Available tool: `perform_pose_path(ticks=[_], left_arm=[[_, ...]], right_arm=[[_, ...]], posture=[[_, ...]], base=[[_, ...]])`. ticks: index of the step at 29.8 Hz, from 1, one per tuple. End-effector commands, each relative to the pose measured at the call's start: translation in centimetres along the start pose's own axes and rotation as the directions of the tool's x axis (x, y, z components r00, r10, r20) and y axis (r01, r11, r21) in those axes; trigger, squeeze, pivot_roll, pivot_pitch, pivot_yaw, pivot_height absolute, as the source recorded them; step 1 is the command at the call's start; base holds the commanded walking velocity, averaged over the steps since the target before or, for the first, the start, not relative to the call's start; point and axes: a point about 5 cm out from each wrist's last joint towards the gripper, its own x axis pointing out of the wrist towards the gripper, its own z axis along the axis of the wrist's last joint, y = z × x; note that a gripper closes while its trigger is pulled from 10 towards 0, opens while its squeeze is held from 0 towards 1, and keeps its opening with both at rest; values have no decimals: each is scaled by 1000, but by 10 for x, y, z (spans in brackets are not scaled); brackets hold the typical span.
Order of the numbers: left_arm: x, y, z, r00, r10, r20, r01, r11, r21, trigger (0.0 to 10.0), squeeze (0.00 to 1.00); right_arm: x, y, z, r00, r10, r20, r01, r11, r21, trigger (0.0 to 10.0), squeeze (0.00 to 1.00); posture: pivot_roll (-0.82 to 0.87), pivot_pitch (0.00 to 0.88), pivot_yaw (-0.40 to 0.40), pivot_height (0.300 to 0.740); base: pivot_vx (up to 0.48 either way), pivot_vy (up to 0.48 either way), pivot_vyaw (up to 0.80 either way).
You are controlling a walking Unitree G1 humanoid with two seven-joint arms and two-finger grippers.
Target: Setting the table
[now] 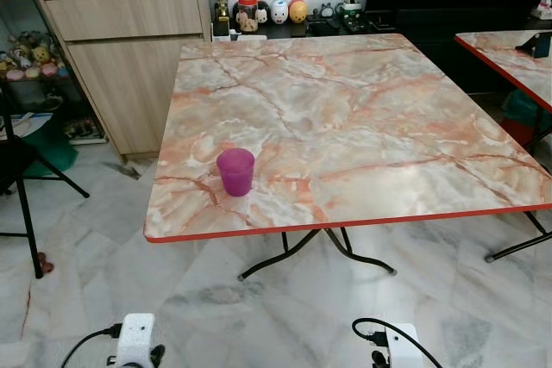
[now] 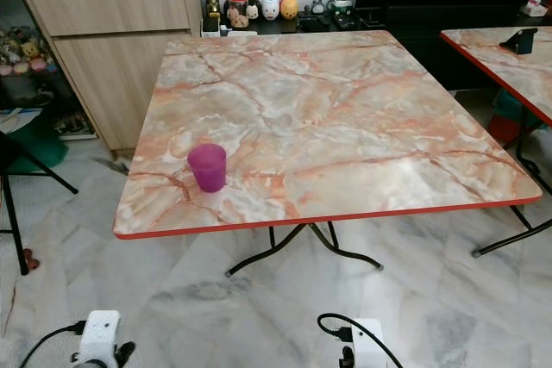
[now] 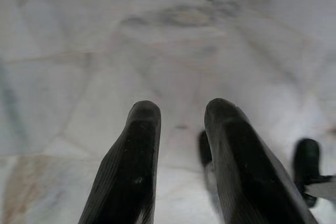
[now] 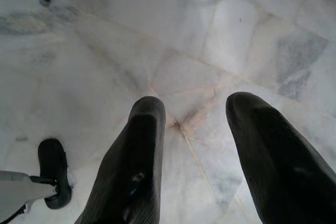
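The second table (image 1: 509,56) at the right is cut off by the frame edge, so just 1 corner of its marbled top shows, and the dark object (image 1: 539,44) standing on it cannot be identified. The left wrist view is blurred, smearing the floor beyond the left gripper. The small figurines (image 1: 267,13) behind the main table (image 1: 345,127) are distinct enough to tell apart.

Both eye views look forward and down over the table's (image 1: 362,118) near edge; both wrist views face the floor (image 4: 131,51) closely.
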Motion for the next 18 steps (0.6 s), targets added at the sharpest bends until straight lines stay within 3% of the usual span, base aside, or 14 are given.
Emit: perform_pose_path(ticks=[1, 15, 18], left_arm=[[0, 3, 0, 1000, 16, -12, -16, 1000, 21, 10000, 0], [0, 3, 2, 1000, 17, -1, -17, 1000, 19, 10000, 0], [0, 4, 3, 1000, 15, 3, -15, 999, 36, 10000, 0]], right_arm=[[0, -2, -1, 1000, -5, -1, 5, 1000, 6, 10000, 0], [0, -3, -1, 1000, 1, 3, -1, 999, -33, 10000, 0], [0, -2, 0, 1000, 5, 12, -5, 1000, -21, 10000, 0]], posture=[[0, 0, -4, 740], [3, 0, -6, 740], [3, 0, -6, 740]], base=[[0, 0, 0], [0, 0, 0], [0, -92, 496]])
